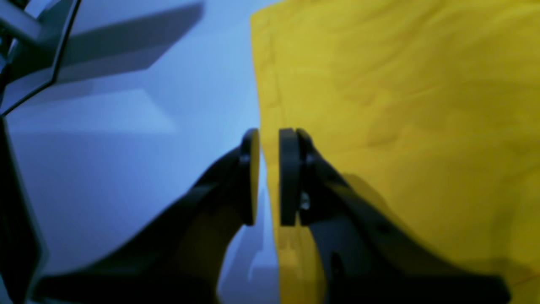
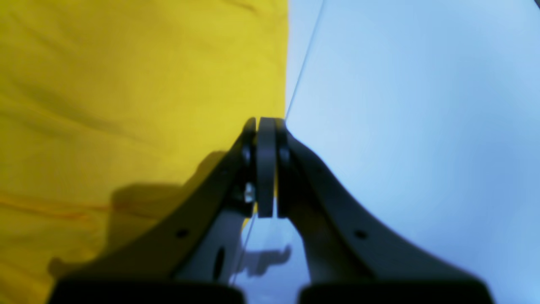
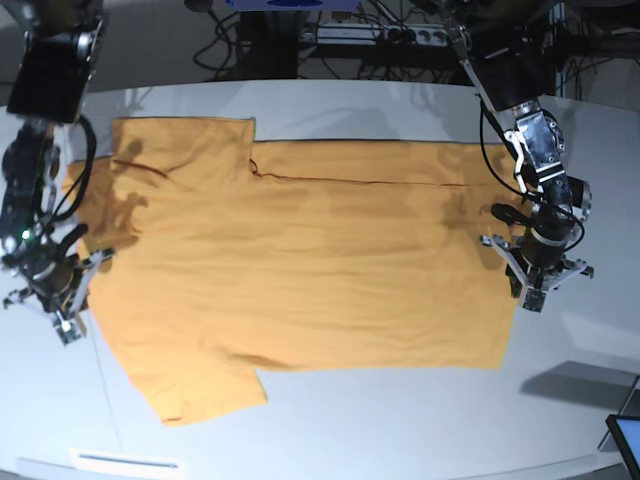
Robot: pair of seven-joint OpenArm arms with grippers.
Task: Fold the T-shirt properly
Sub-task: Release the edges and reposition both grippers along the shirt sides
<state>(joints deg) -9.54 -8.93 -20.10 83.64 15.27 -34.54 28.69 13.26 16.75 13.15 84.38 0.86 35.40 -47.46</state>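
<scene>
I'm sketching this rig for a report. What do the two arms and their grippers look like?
Both arms are dark, blocky segments with silver metal joints and black cables looped alongside. The left gripper has two straight, tapering black fingers ending in flat, narrow rectangular pads, fixed with small silver screws. The right gripper is the same build. In the base view both wrists show pale metal brackets.

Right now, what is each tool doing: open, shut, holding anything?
Left tool: slightly open, empty, at the edge of the orange-yellow cloth T-shirt.
Right tool: shut, empty.
</scene>
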